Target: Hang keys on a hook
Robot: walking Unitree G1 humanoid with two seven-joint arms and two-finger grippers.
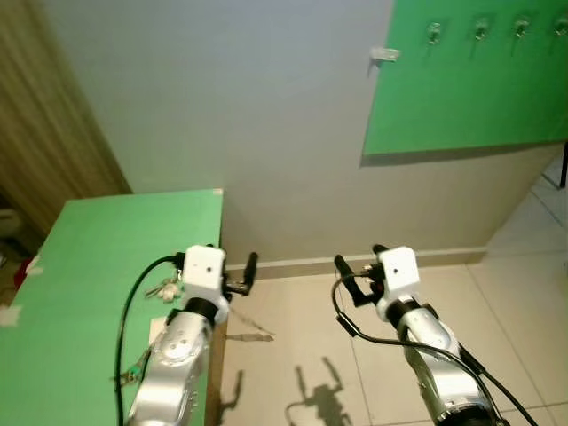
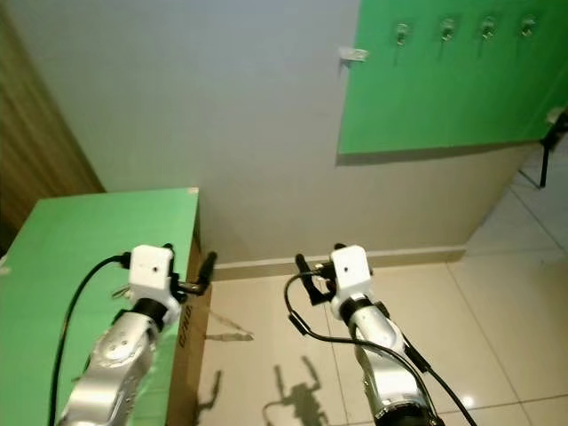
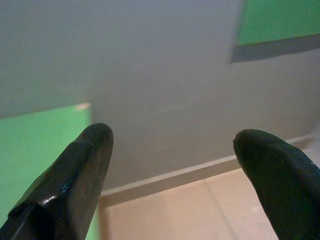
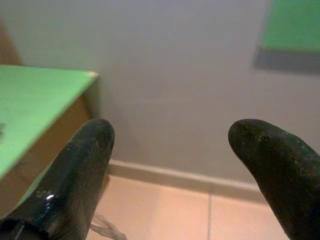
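A bunch of keys point(image 1: 162, 287) lies on the green table top point(image 1: 89, 257), close beside my left wrist and behind the fingers. My left gripper point(image 1: 235, 269) hovers at the table's right edge, open with nothing between its fingers point(image 3: 75, 170). My right gripper point(image 1: 359, 260) is over the tiled floor, also open and holding nothing, its fingers point(image 4: 272, 165) pointing at the grey wall. High on the wall to the right, a green board point(image 1: 461, 98) carries a row of several metal hooks point(image 1: 434, 34), far above both grippers.
The green top sits on a cardboard box point(image 2: 191, 319). A wooden panel point(image 1: 44, 133) stands on the left. A piece of tape point(image 1: 384, 55) sticks out at the board's left edge. A strip of debris point(image 1: 253, 330) lies on the beige floor tiles point(image 1: 293, 355).
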